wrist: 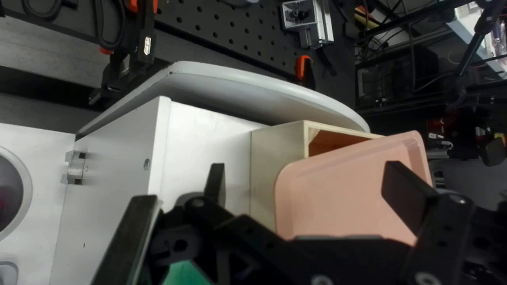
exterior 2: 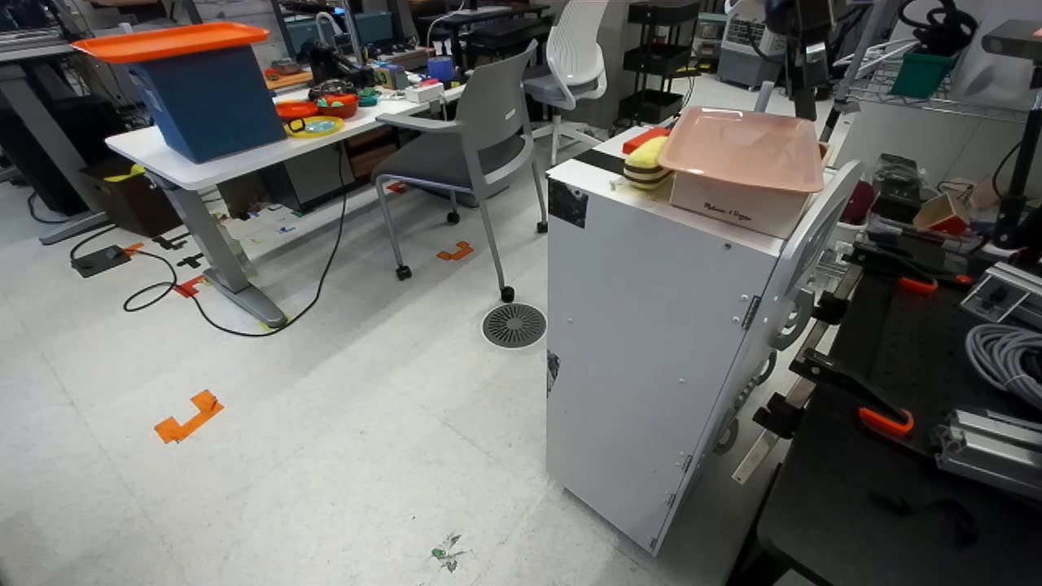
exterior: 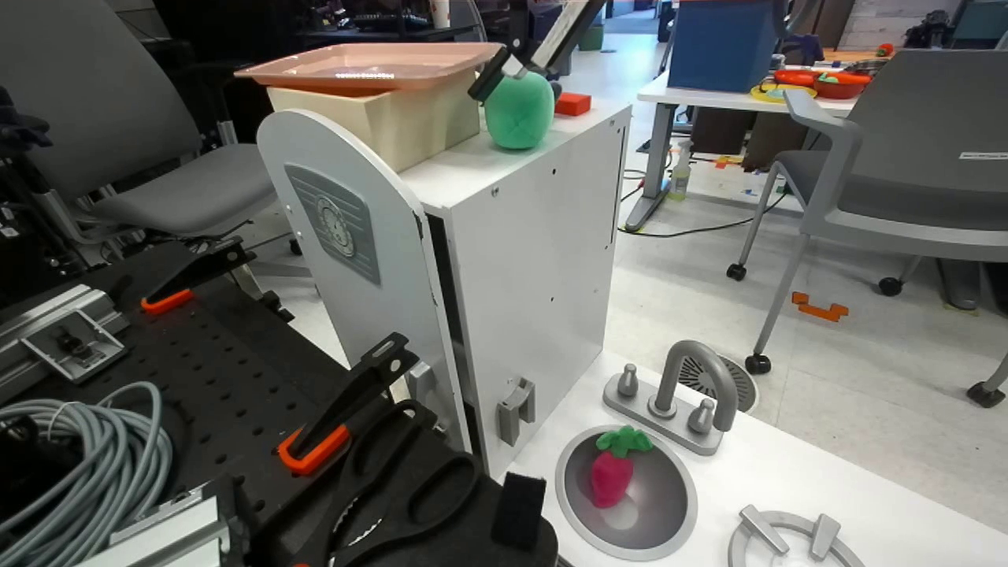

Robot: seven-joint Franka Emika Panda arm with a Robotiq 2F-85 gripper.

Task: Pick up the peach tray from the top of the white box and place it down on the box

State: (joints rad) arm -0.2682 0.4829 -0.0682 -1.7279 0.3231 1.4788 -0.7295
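Tall white cabinet-like box [exterior: 543,236] carries cream wooden box [exterior: 429,118]; on that, slightly askew, rests shallow pale peach-pink plastic tray [exterior 2: 745,150], rim overhanging. Black metal tool [wrist: 301,194] hangs near, fingers [wrist: 406,196] spread wide, grasping nothing. Risk: off-centre closing could shove tray off wooden box; low descent could knock round green plush ball [exterior: 520,114]. Tool's upper part cut off in both exterior views; finger-ball contact unclear; small red block [exterior: 572,104] partly hidden behind ball.

Black end effector [wrist: 308,190], silver screws [wrist: 427,278]
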